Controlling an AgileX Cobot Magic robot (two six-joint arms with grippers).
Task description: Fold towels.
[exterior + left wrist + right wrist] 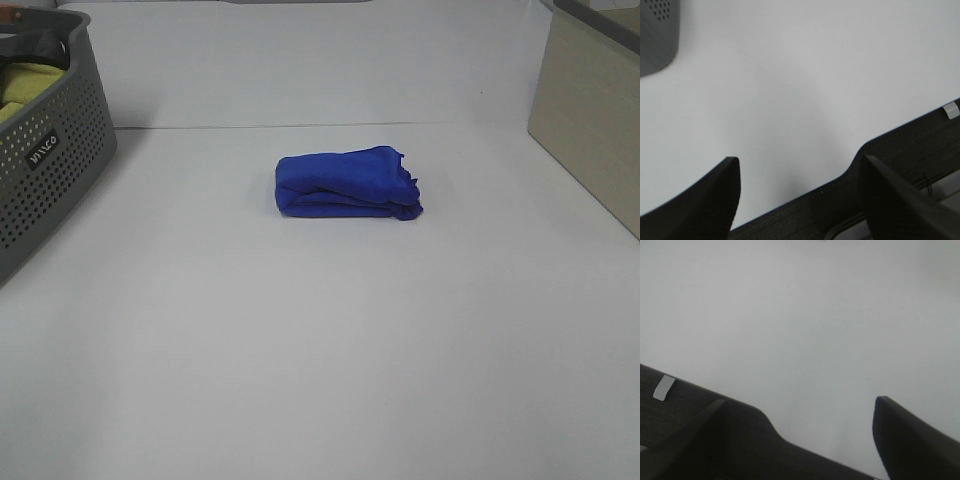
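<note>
White worktop [300,350] carries folded blue towel [345,183]: soft, light, likely limp; pinch ragged right edge. Left claw [800,187] and right claw [800,422] gape, empty.

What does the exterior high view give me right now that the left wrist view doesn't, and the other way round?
Only the exterior high view shows the folded blue towel lying mid-table, the yellow cloth inside the basket, and the beige box at the right edge. Only the left wrist view shows the left gripper, its jaws apart with nothing between them, and the dark table border with a white tag. Both show the white table and the grey perforated basket.
</note>
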